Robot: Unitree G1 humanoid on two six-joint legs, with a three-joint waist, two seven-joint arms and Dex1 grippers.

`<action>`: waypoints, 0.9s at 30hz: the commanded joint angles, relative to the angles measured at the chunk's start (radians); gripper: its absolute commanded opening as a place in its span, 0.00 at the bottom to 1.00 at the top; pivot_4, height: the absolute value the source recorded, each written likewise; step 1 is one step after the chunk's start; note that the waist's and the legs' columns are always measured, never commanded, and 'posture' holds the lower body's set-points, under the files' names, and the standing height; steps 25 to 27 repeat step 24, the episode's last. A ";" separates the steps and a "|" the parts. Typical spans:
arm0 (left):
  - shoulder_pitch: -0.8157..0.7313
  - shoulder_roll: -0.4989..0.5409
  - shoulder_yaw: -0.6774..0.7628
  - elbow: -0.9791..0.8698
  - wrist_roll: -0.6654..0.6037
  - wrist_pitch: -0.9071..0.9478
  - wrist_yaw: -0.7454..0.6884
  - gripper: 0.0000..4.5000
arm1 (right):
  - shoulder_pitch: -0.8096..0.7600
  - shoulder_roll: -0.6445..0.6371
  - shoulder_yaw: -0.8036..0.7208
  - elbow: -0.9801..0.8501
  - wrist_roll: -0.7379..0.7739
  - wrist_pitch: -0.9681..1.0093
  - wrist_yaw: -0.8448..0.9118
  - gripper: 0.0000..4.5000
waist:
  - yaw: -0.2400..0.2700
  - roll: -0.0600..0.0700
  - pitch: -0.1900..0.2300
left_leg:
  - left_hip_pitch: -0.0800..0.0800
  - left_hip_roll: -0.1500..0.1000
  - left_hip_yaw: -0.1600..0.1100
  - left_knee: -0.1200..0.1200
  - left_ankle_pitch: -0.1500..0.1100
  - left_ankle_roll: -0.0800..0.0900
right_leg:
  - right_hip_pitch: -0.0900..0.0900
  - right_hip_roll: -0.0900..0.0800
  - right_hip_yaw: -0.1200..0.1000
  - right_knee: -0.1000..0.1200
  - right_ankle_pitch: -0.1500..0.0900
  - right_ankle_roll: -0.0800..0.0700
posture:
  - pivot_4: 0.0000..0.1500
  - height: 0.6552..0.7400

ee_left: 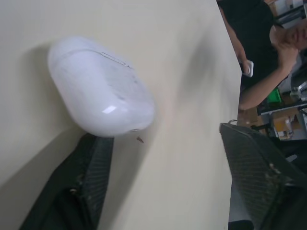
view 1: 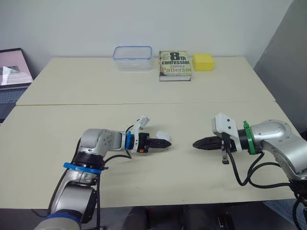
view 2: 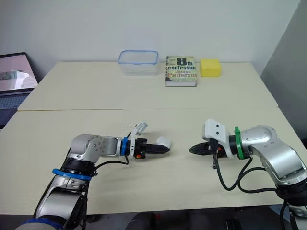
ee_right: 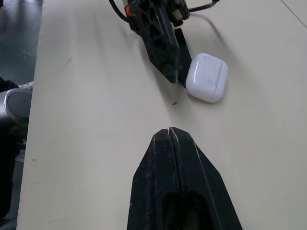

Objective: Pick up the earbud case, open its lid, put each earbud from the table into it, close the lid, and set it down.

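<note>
The white earbud case lies on the table with its lid down, near the middle of the front table. My left gripper is open and low over the table beside it; in the left wrist view the case rests against the tip of one finger, while the other finger stands well apart. My right gripper is shut, pointing at the case from the right with a short gap of bare table between. In the right wrist view the case sits just beyond the left gripper's tip.
At the back of the far table stand a clear plastic container, a paperback book and a yellow sponge. A laptop sits off the table's left. A person sits beyond the table.
</note>
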 commanded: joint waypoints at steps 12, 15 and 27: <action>0.477 0.349 0.173 -0.360 0.215 -0.692 -0.119 1.00 | 0.031 -0.076 -0.058 -0.029 -0.044 -0.170 0.027 0.65 | 0.009 0.002 0.000 | 0.003 0.011 0.002 -0.003 -0.001 -0.001 | 0.000 0.002 0.001 -0.001 0.000 -0.004 | 1.00 1.00; 0.485 0.383 0.271 -0.342 0.210 -0.772 -0.161 1.00 | 0.040 -0.133 -0.100 -0.018 -0.045 -0.207 0.063 0.87 | 0.017 0.002 0.000 | -0.002 0.011 0.002 -0.001 -0.001 -0.001 | -0.003 0.003 0.000 -0.001 0.000 -0.005 | 1.00 1.00; 0.525 0.463 0.386 -0.366 0.256 -0.888 -0.204 1.00 | 0.048 -0.184 -0.159 0.071 -0.051 -0.331 0.128 0.99 | 0.024 0.002 0.001 | -0.003 0.007 0.005 -0.001 -0.001 -0.001 | -0.003 0.002 0.000 -0.003 0.000 -0.005 | 1.00 1.00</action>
